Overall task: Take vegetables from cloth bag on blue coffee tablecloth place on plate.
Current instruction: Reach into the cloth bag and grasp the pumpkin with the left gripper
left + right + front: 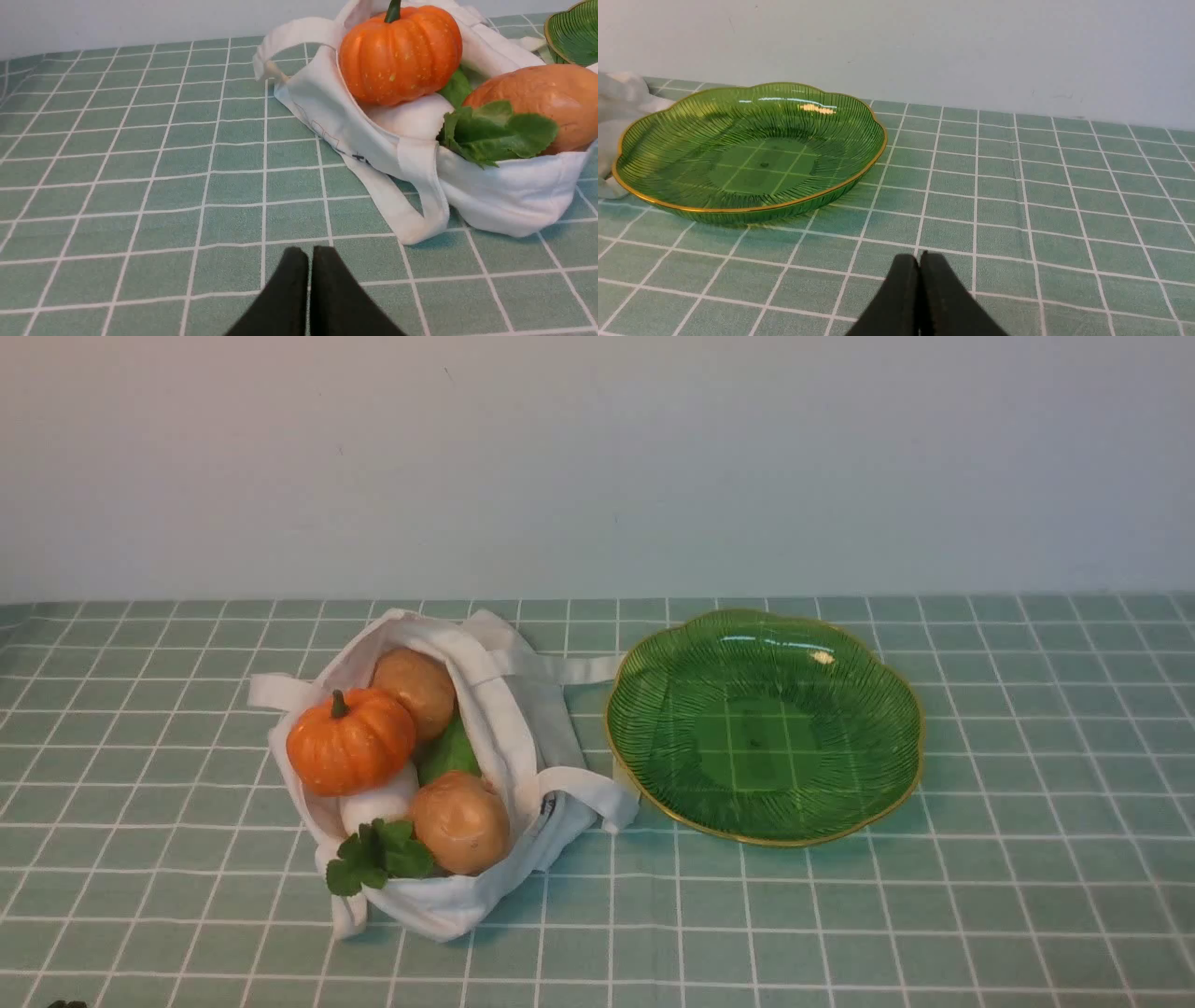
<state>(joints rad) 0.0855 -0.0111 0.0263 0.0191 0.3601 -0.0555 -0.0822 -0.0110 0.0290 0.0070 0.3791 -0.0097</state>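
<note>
The white cloth bag (509, 728) lies open on the teal checked tablecloth (840, 915). In it are an orange pumpkin (350, 742), two tan potatoes (417, 689) (461, 821), a white radish (378, 800) with green leaves (373, 857), and a green piece (448, 751). The green glass plate (896, 709) stands empty to the bag's right. My left gripper (309, 254) is shut and empty, low over the cloth short of the bag (504, 196) and pumpkin (399, 53). My right gripper (919, 259) is shut and empty, short of the plate (668, 140). Only the tip of my left gripper shows in the front view.
A plain pale wall (597, 457) runs along the table's far edge. The dark tip of my left gripper shows at the front left edge of the front view.
</note>
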